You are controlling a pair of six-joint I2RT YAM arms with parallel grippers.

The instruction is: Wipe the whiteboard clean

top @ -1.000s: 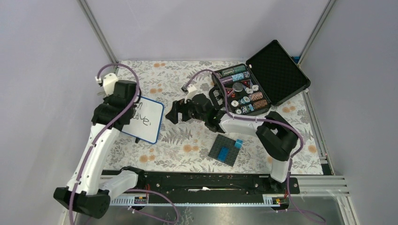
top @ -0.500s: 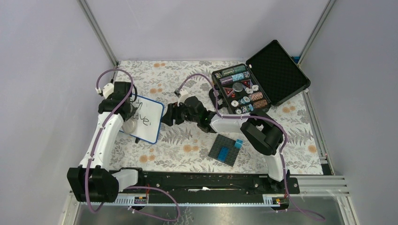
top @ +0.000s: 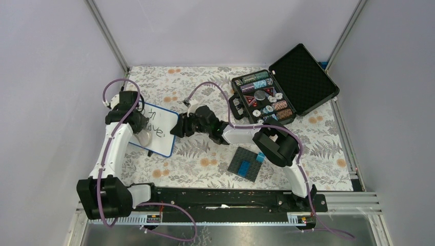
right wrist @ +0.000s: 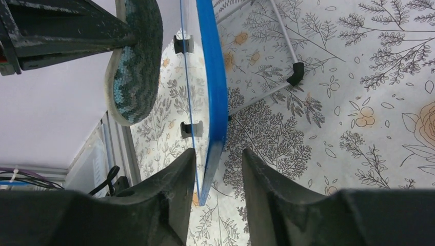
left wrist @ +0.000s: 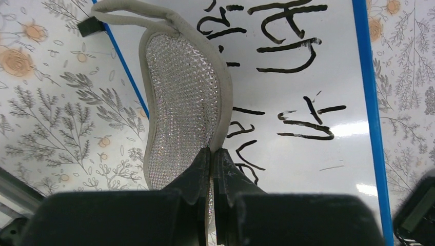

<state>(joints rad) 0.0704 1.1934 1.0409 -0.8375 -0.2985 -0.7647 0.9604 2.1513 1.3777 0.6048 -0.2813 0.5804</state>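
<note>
The whiteboard (top: 160, 134), white with a thin blue rim and dark handwriting, lies at the left of the floral cloth; its writing fills the left wrist view (left wrist: 308, 102). My left gripper (top: 139, 130) (left wrist: 212, 154) is shut on a grey-rimmed glittery pad (left wrist: 182, 102) that rests over the board's left part. In the right wrist view the pad (right wrist: 134, 66) shows its teal-patterned underside at the upper left. My right gripper (top: 177, 128) (right wrist: 218, 154) straddles the board's blue rim (right wrist: 213, 92) at its right edge. Its jaws are narrow but open, with a gap between the rim and the right finger.
An open black case (top: 261, 100) of poker chips, lid (top: 305, 77) raised, stands at the back right. A dark grey studded plate (top: 248, 164) with blue bricks lies front centre. A white rod with a black foot (right wrist: 295, 77) lies under the board's edge.
My right gripper has travelled left to the whiteboard's right edge and its jaws have narrowed round the rim. The left arm has swung the pad down over the board.
</note>
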